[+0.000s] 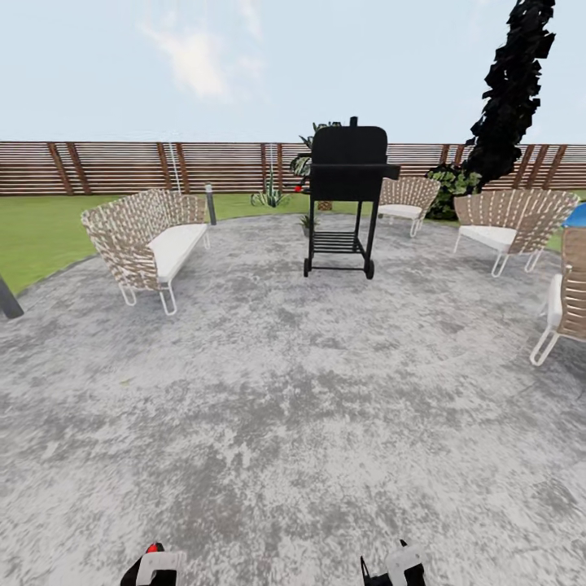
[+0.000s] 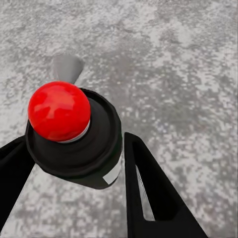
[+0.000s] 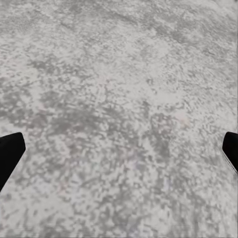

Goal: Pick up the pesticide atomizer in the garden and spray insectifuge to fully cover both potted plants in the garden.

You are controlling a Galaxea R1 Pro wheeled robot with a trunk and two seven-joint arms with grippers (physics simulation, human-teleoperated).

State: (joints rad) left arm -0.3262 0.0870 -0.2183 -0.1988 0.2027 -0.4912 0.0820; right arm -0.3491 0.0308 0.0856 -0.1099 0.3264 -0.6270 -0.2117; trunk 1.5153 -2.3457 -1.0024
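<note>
Black-bodied, red-capped spray bottle [image 2: 74, 139] sits clamped in the left end effector [image 2: 74, 163], ready for transit across grey paving [image 1: 293, 407]; right end effector [image 3: 119, 148] gapes empty.

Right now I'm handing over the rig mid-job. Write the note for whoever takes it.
Left gripper: shut on the atomizer.
Right gripper: open, empty, over the paving.
Plants: likely the spiky plant near the fence and the small potted plant by the grill, both far ahead.
Done: pickup.
Left: drive over, spray both plants fully.
</note>
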